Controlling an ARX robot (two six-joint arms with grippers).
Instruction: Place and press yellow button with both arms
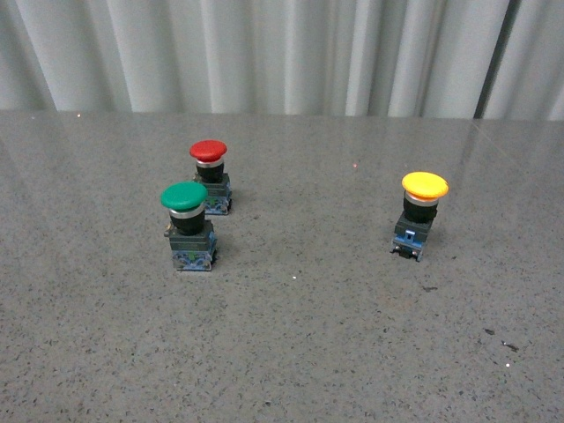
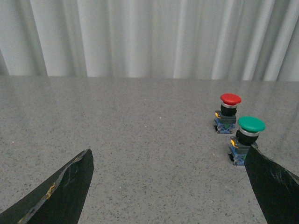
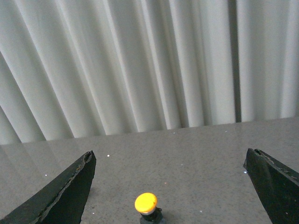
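The yellow button (image 1: 421, 212) stands upright on the grey table at the right, with a yellow mushroom cap, black body and blue base. In the right wrist view it (image 3: 146, 203) sits low between the fingers, ahead of my right gripper (image 3: 170, 186), which is open and empty. My left gripper (image 2: 170, 186) is open and empty over bare table; one finger (image 2: 273, 186) overlaps the green button's base. Neither arm shows in the front view.
A green button (image 1: 187, 225) and a red button (image 1: 210, 175) stand close together at the left; both show in the left wrist view, green (image 2: 247, 138) and red (image 2: 228, 111). The speckled grey table (image 1: 291, 344) ends at a pale curtain (image 1: 282, 53).
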